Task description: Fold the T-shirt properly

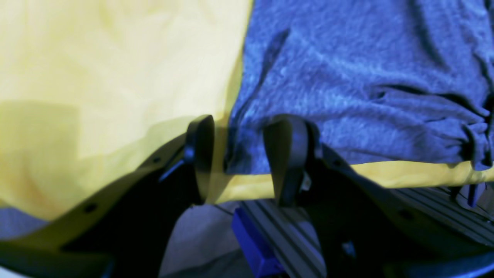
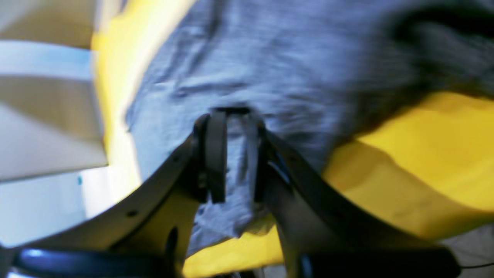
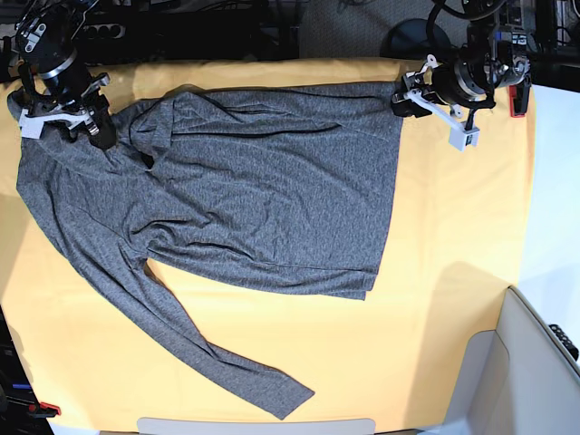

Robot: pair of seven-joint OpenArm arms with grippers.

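Looks like a robotics lab bench: a work table is draped in a yellow cloth point(image 3: 453, 236), aluminium extrusion rails point(image 1: 285, 231) are seen under its edge, and power strips and cables point(image 3: 118, 32) are bunched along the back.

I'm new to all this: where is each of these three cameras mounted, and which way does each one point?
Left wrist: sits on the arm behind the left gripper, looking past its open fingers at the T-shirt corner and the yellow cloth.
Right wrist: behind the right gripper, which pinches grey fabric of the T-shirt.
Base: overhead, looking straight down at the spread T-shirt; both grippers show, right gripper at that view's left, left gripper at its right.
Shared: all three show the shirt on the yellow cloth.
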